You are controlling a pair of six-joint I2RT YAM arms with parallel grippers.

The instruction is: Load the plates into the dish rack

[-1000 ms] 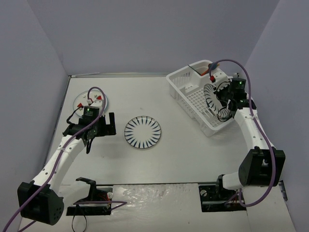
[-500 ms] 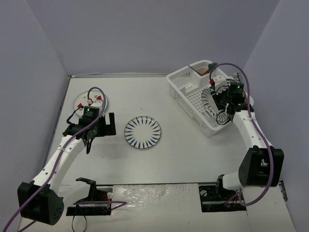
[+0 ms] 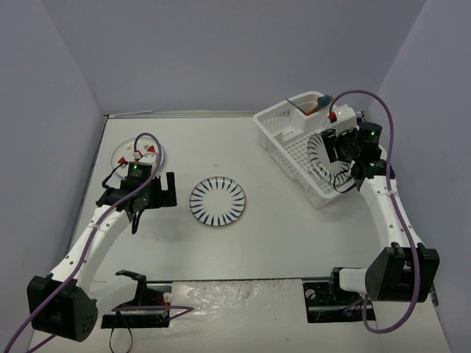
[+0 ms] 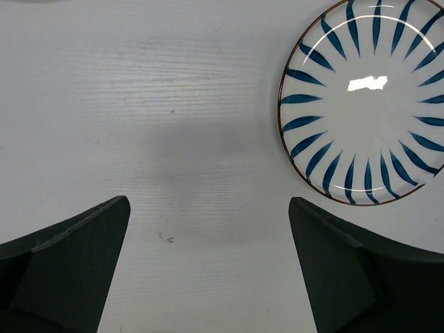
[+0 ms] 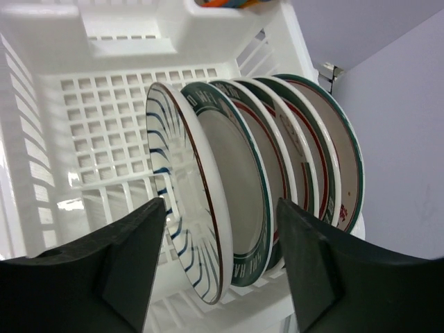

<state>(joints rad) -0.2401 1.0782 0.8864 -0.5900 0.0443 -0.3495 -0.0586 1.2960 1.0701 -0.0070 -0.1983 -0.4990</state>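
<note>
The white dish rack (image 3: 283, 134) stands at the back right and holds several plates on edge (image 3: 321, 156). In the right wrist view the nearest of them is a blue-striped plate (image 5: 182, 208), with green-and-red rimmed plates (image 5: 244, 180) behind it. My right gripper (image 3: 335, 158) (image 5: 222, 267) is open, its fingers standing apart on either side of the front plates' lower rims. Another striped plate (image 3: 218, 201) (image 4: 368, 104) lies flat mid-table. A strawberry plate (image 3: 126, 154) lies at the far left, partly behind a cable. My left gripper (image 3: 153, 200) (image 4: 208, 267) hangs open over bare table, left of the flat striped plate.
The rack's corner cup (image 3: 315, 103) holds orange and blue utensils. Purple cables loop over both arms. The rack's slotted floor (image 5: 104, 139) left of the standing plates is bare. Grey walls close in the table on three sides.
My right gripper has opened and let go of the striped plate, which now stands in the rack, and the hand has tilted slightly. The left arm has not moved.
</note>
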